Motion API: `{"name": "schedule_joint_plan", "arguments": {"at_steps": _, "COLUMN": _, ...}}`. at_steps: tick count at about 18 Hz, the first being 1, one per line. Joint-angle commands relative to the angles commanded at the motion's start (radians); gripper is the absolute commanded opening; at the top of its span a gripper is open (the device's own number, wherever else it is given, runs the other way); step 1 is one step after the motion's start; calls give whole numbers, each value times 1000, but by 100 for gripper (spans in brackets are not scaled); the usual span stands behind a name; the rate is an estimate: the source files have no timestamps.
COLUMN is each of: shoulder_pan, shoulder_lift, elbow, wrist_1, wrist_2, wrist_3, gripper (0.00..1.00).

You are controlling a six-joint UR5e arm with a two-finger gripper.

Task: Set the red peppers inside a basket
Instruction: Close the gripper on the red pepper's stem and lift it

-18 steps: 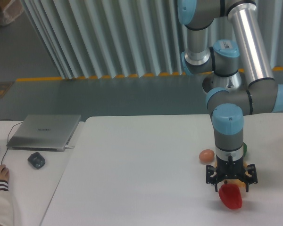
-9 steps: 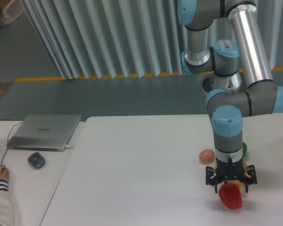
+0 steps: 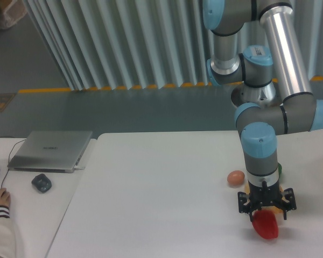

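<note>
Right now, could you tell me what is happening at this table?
The robot arm is reaching straight down near the front right of the white table, with its hand directly over a red pepper. The view does not show whether the fingers are closed on the pepper or whether it is lifted. A brown egg lies just left of the arm, and a green pepper is mostly hidden behind it. No basket is clearly in view. A laptop and mouse sit at far left.
</note>
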Motion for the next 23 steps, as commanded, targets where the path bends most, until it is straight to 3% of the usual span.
{"name": "schedule_joint_plan", "arguments": {"at_steps": 5, "shoulder_pan": 0, "shoulder_lift": 0, "elbow": 0, "wrist_1": 0, "wrist_2": 5, "wrist_3": -9, "gripper": 84}}
{"name": "schedule_joint_plan", "arguments": {"at_steps": 8, "shoulder_pan": 0, "shoulder_lift": 2, "elbow": 0, "wrist_1": -2, "wrist_2": 3, "wrist_3": -12, "gripper": 69}}
{"name": "schedule_joint_plan", "arguments": {"at_steps": 9, "shoulder_pan": 0, "shoulder_lift": 3, "elbow": 2, "wrist_1": 0, "wrist_2": 2, "wrist_3": -14, "gripper": 58}}
{"name": "schedule_joint_plan", "arguments": {"at_steps": 15, "shoulder_pan": 8, "shoulder_lift": 14, "elbow": 2, "wrist_1": -2, "wrist_2": -3, "wrist_3": -3, "gripper": 51}}
{"name": "schedule_joint_plan", "arguments": {"at_steps": 23, "shoulder_pan": 26, "shoulder_lift": 41, "elbow": 25, "wrist_1": -6, "wrist_2": -29, "wrist_3": -2, "gripper": 49}}
